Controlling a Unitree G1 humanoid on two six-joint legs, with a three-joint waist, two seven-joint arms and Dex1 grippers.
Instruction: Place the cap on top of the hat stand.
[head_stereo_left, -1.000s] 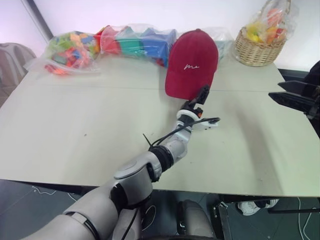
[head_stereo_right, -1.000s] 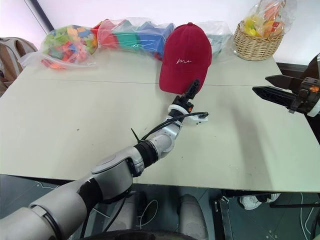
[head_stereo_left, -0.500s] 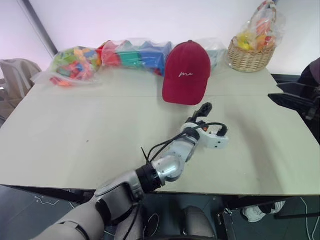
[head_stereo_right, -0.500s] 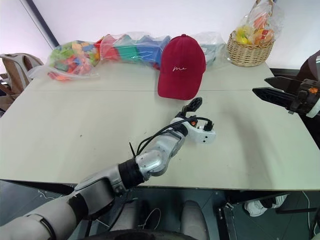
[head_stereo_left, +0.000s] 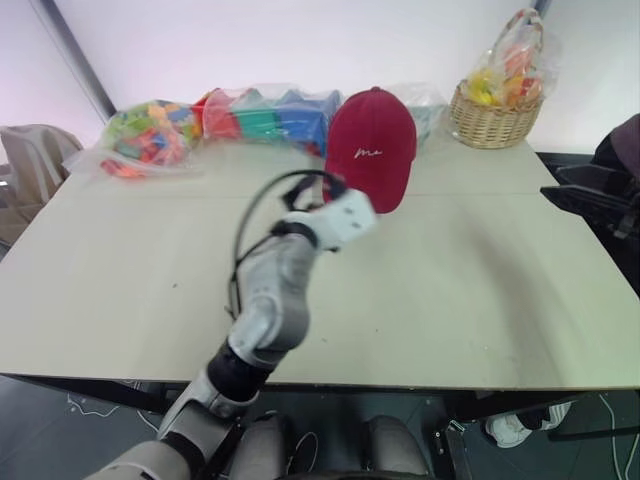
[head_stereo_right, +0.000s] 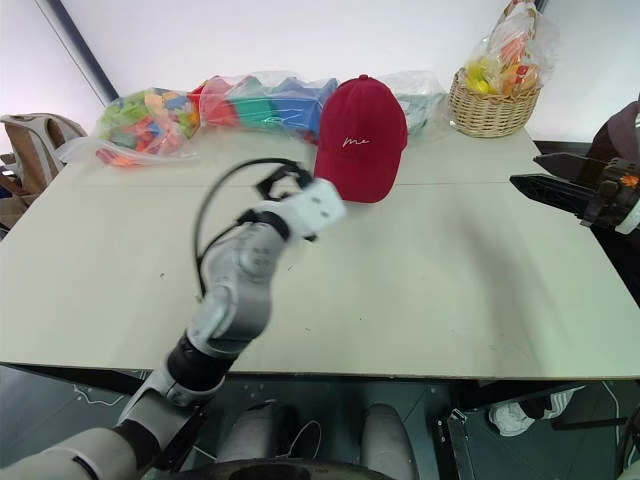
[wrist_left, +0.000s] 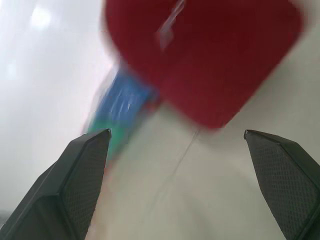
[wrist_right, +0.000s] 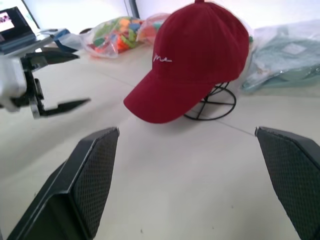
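On the pale table (head_stereo_left: 480, 300), toward its far edge, the dark red cap (head_stereo_left: 372, 148) sits on the black wire hat stand (wrist_right: 212, 104).

From left to right: bags of coloured blocks (head_stereo_left: 150, 135), the cap with white script reading "me" on its front and its curved brim tipped down toward the table, then a wicker basket (head_stereo_left: 490, 118). The left gripper (wrist_left: 185, 185) hangs short of the cap, jaws spread and empty; the right gripper (wrist_right: 187, 190), well apart, is also spread wide and empty.
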